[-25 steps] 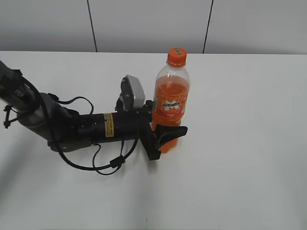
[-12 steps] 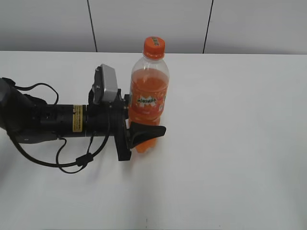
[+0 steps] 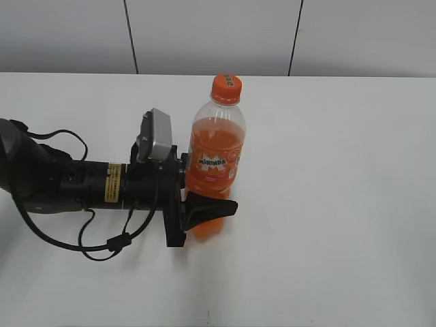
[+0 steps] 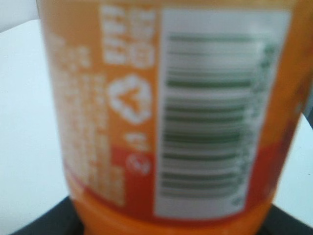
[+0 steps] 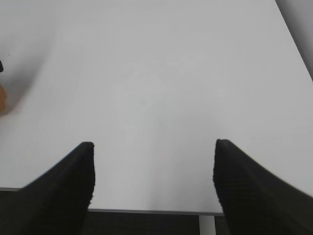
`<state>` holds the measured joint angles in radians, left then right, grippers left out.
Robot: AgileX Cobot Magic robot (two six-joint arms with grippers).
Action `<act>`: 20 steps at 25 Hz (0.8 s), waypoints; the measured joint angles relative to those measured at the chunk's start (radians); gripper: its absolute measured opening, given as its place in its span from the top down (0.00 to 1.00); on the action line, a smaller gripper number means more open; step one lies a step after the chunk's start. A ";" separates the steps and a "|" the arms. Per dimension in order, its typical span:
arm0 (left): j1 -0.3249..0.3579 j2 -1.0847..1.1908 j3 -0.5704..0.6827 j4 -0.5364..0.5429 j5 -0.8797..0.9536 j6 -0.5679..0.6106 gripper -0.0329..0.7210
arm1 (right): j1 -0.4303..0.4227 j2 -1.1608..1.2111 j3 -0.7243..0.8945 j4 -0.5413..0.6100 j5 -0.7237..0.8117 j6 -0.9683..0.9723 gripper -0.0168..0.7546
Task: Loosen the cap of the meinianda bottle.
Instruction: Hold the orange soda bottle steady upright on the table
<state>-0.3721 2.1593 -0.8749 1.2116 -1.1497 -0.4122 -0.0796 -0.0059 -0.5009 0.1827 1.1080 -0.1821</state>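
The step in hand looks like the steadying of the bottle: the left claw [image 3: 204, 216] is clamped around the lower body of the tall clear plastic meinianda bottle [image 3: 214, 163] of orange liquid, just under its orange label band, with 1 black finger [image 3: 214, 208] wrapped across the front of the base. The jaws stand about half open, filled by the bottle's width. In the left wrist view the label's barcode panel [image 4: 215, 112] fills the frame, blurred, so the bottle sits deep between the fingers. It leans slightly to the right over the white desk [image 3: 340, 204], left of centre; whether its lobed base touches the surface I cannot tell.

The small round orange ribbed plastic cap [image 3: 227, 88] is on the neck, untouched, with nothing near it.

The right claw [image 5: 152, 171] is wide open and holds nothing; its 2 dark fingers frame only bare desk, well apart from the bottle.

Next, I judge, the right claw must travel over to the cap, close on its ribbed side and twist while the left one keeps the body from turning.
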 joint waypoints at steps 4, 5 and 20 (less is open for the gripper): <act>-0.035 0.011 -0.010 -0.016 0.001 -0.002 0.44 | 0.000 0.000 0.000 0.000 0.000 0.000 0.25; -0.044 0.012 -0.014 -0.021 0.000 -0.002 0.44 | 0.000 0.000 0.000 0.000 0.000 0.000 0.25; -0.060 0.121 -0.052 -0.079 -0.084 0.000 0.44 | 0.000 0.000 0.000 0.000 0.000 0.000 0.25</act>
<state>-0.4316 2.2798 -0.9268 1.1321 -1.2340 -0.4123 -0.0796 -0.0059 -0.5009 0.1827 1.1080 -0.1821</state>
